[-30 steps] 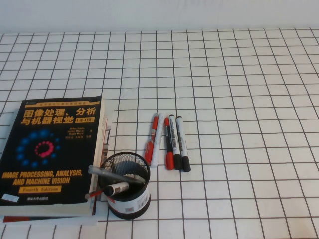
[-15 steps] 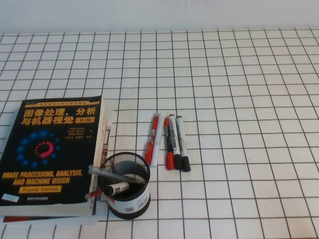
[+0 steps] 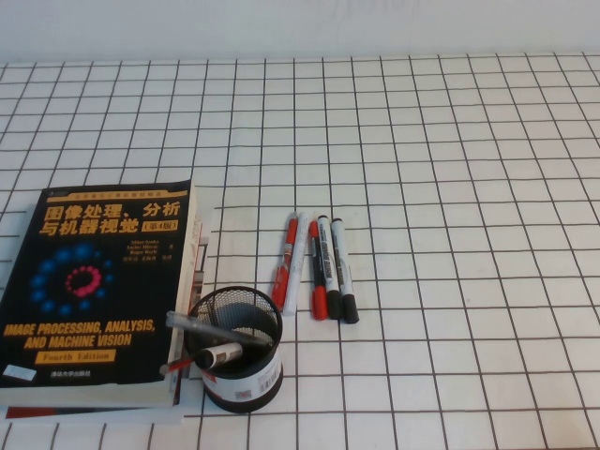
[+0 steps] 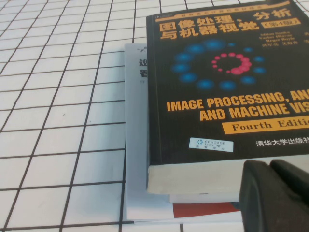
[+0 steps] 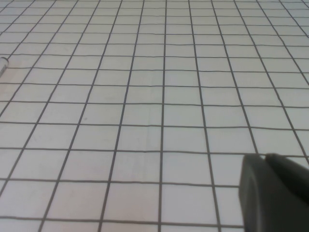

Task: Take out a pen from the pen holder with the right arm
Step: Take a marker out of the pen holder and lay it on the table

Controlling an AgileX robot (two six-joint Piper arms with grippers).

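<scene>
The gridded table [image 3: 450, 187] is bare over most of its width, so the right arm has an open path toward the work at the near left. There a black textbook [image 3: 94, 281] lies flat on a white book [image 4: 137, 121]. The stack serves as a backstop just beside the pen holder [image 3: 246, 380], a black mesh cup standing upright near the front edge. Five markers [image 3: 319, 267] lie side by side on the table just beyond the cup, already out of it and so not what the task asks for. Inside the holder, a slim grey pen [image 3: 211, 328] and a thicker black-capped marker [image 3: 220, 355] lean across the rim toward the books. That slant leaves their upper ends exposed, so either can probably be pinched without reaching into the cup. Neither arm shows in the high view. The left gripper [image 4: 269, 169] hangs parked over the near edge of the book stack, its jaws seemingly pressed together, though only their tips show. The right gripper [image 5: 266, 159] hovers over empty grid, well apart from the holder, clamped closed on nothing. It must spread before it can take a pen.
</scene>
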